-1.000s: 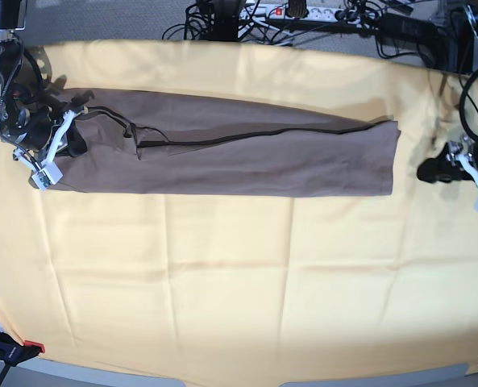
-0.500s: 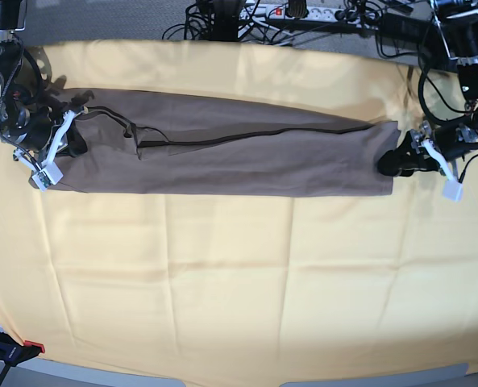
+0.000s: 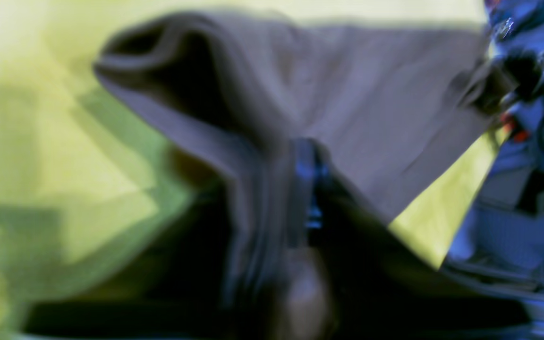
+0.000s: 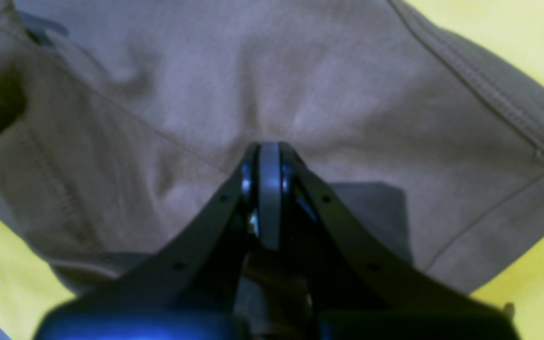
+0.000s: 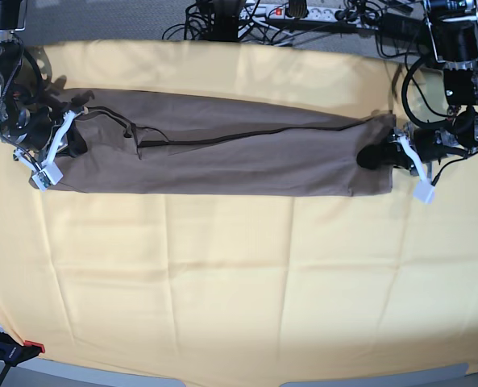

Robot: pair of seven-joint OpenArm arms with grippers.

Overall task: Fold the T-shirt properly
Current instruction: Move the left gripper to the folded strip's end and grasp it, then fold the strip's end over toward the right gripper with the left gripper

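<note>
The taupe-brown T-shirt [image 5: 239, 157] lies as a long, narrow folded strip across the upper part of the yellow cloth. My right gripper [image 5: 76, 143] is at the strip's left end; in the right wrist view its jaws [image 4: 268, 151] are shut on a pinch of the T-shirt [image 4: 300, 71]. At the right end is my left gripper [image 5: 372, 156]. The blurred left wrist view shows this gripper [image 3: 306, 156] closing, with the T-shirt [image 3: 371, 85] tented up around its tips and the edge curled over.
The large yellow cloth [image 5: 239, 274] covers the table, with creases. Cables and a power strip [image 5: 303, 16] lie beyond the far edge. An orange-handled clamp [image 5: 13, 349] grips the near left corner.
My left gripper came in from the right of the shirt onto its right end and is closing there, bunching the edge slightly. The right gripper has stayed put.
</note>
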